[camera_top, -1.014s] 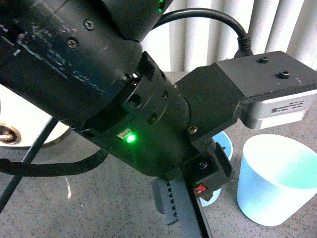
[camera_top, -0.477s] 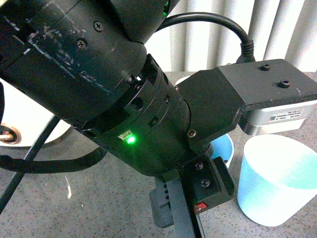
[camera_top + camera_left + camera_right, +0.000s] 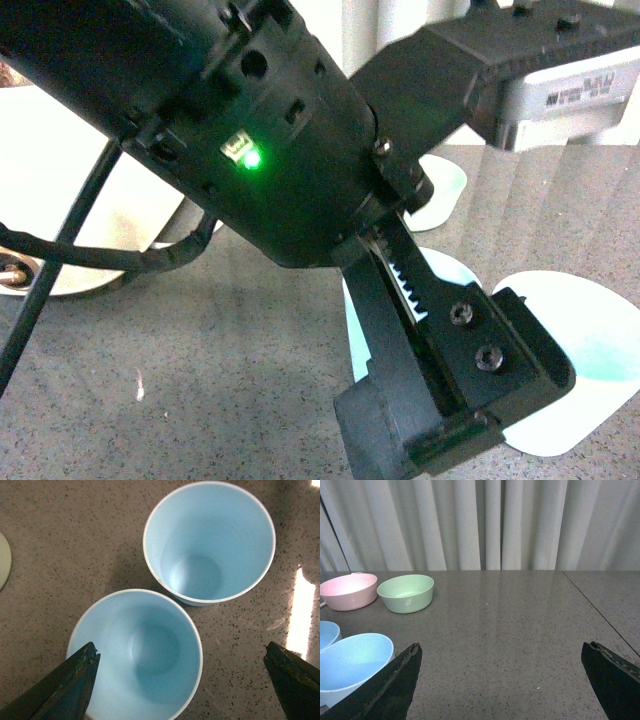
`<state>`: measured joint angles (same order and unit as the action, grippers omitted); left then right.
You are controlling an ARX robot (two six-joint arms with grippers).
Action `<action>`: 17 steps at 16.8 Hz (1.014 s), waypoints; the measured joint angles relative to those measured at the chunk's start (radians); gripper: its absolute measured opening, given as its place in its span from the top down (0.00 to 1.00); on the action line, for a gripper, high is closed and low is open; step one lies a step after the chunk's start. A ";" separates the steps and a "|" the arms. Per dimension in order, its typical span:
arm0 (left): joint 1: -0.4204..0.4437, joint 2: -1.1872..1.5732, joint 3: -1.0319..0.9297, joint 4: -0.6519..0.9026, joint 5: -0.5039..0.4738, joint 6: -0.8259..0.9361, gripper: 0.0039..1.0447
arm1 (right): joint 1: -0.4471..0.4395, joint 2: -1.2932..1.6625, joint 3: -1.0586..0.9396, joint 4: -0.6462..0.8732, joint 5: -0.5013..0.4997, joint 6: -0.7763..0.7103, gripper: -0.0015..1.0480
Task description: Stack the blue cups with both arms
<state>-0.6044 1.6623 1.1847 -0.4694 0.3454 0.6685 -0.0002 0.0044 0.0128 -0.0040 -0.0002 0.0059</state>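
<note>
Counts out as two blue cups, two bowls, two grippers, one green light and one silver-grey block.

Left side first. Under the left gripper (image 3: 180, 647), on the speckled grey table (image 3: 60, 545): the farther blue cup (image 3: 210, 540) and the nearer blue cup (image 3: 145, 645). Both upright, mouths up, empty, just beside each other; cannot tell whether touching. Fingers (image 3: 70, 690) spread wide, gripping nothing, one of them across the nearer blue cup's rim in the picture, the other well off on the opposite side. Front view filled mostly by the black left arm (image 3: 200, 90), with the green light (image 3: 250, 157) lit on its body and the silver-grey block (image 3: 570, 90) at the top right. Shows only part of the blue cups (image 3: 600, 340) there, past the gripper's housing.

Right side. Right gripper (image 3: 501, 650) over the table, fingers (image 3: 385, 690) wide apart, holding nothing. Cups near one finger. Beyond them the pink bowl (image 3: 349, 590) and the green bowl (image 3: 406, 593), side by side before a white curtain (image 3: 480, 525).

Differs from half a second ago in the front view:
- Green light higher in the picture.
- Silver-grey block up against the top edge.
- Gripper's housing larger and further right, now covering part of the right-hand cup, which was almost wholly in sight before.
</note>
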 joint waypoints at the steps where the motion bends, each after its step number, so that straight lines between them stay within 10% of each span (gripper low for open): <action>1: 0.010 -0.021 0.001 -0.002 0.020 -0.015 0.07 | 0.000 0.000 0.000 0.000 0.000 0.000 0.06; 13: 0.286 -0.335 -0.042 0.395 0.052 -0.452 0.06 | 0.000 0.000 0.000 0.000 0.000 0.000 0.06; 17: 0.298 -0.498 -0.188 0.613 -0.245 -0.547 0.19 | 0.000 0.000 0.000 0.000 0.000 0.000 0.06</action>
<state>-0.3065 1.1645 0.9970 0.1432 0.1005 0.1219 -0.0002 0.0044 0.0128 -0.0036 -0.0002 0.0055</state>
